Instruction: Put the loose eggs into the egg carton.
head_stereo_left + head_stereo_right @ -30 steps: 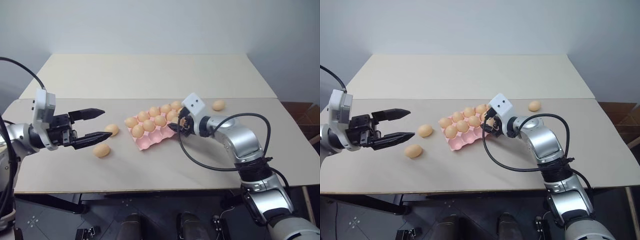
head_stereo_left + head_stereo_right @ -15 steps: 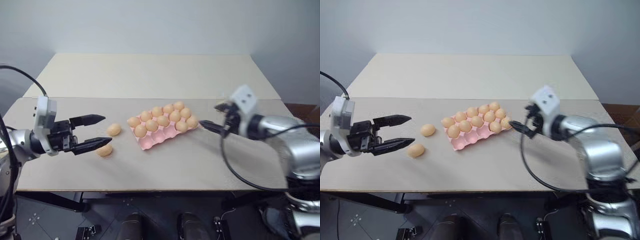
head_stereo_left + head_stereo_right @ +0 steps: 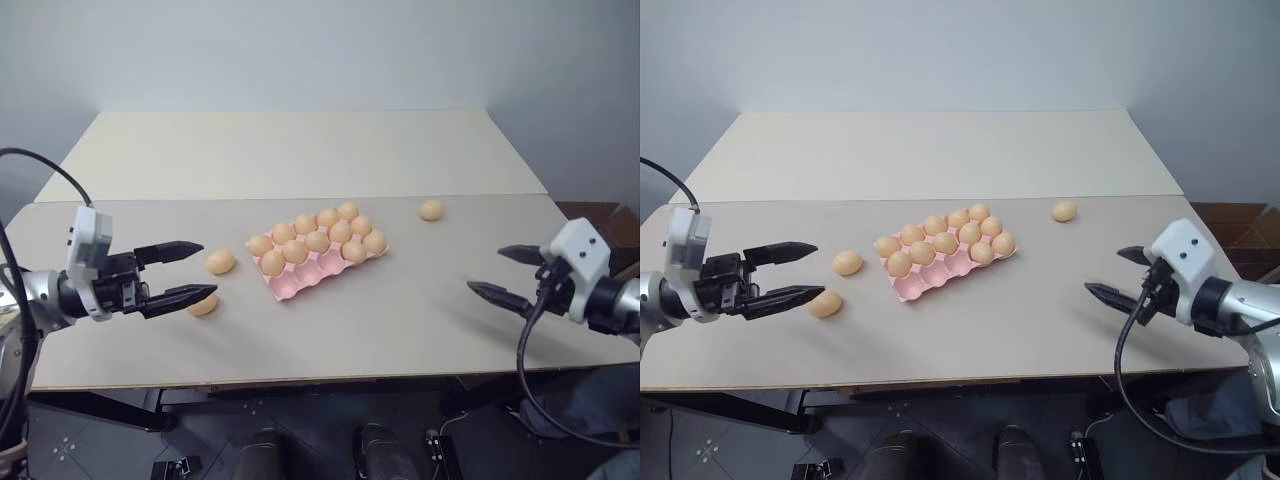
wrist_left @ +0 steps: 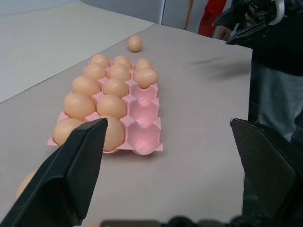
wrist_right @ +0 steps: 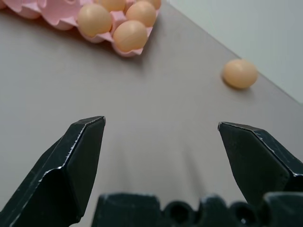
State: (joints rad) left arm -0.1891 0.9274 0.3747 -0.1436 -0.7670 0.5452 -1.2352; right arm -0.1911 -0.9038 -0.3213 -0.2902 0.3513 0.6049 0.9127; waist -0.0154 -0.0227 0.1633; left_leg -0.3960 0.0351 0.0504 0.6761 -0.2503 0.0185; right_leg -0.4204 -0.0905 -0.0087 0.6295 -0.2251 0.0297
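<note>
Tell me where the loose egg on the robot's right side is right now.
That egg lies alone on the table, beyond the far right corner of the egg carton and ahead of the open right gripper.

Legible markings: none.
We read no text, label, brand, number or sign on any surface across the head and wrist views.

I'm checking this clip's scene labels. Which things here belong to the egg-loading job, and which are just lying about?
Belongs to the job:
- egg carton, partly filled
- loose eggs
- left hand, open
- right hand, open

Just lying about:
- nothing else on the table
</note>
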